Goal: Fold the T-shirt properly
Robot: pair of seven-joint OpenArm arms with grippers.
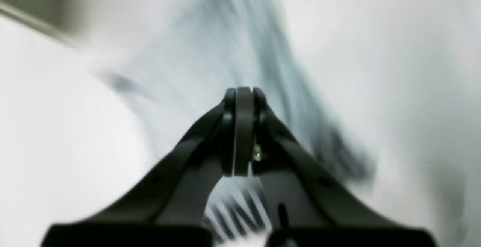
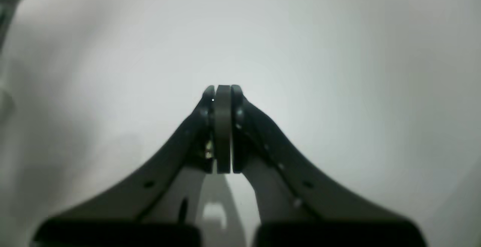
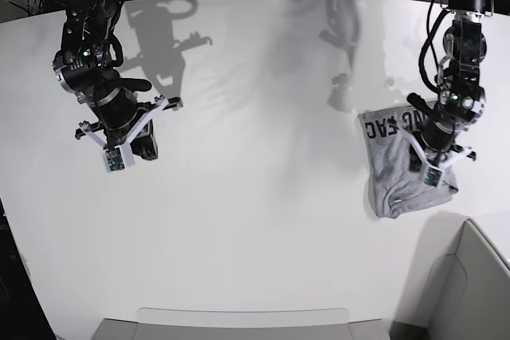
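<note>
White table bears folded T-shirt.

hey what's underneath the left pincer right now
The T-shirt, folded grey cloth with black lettering near its top edge, lies on the white table beneath the left pincer. The pincer isn't touching the cloth.

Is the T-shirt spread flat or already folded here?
Folded, roughly: the T-shirt lies as a compact bundle, black lettering along its top edge, no sleeves spread out. The left gripper is over it.
</note>
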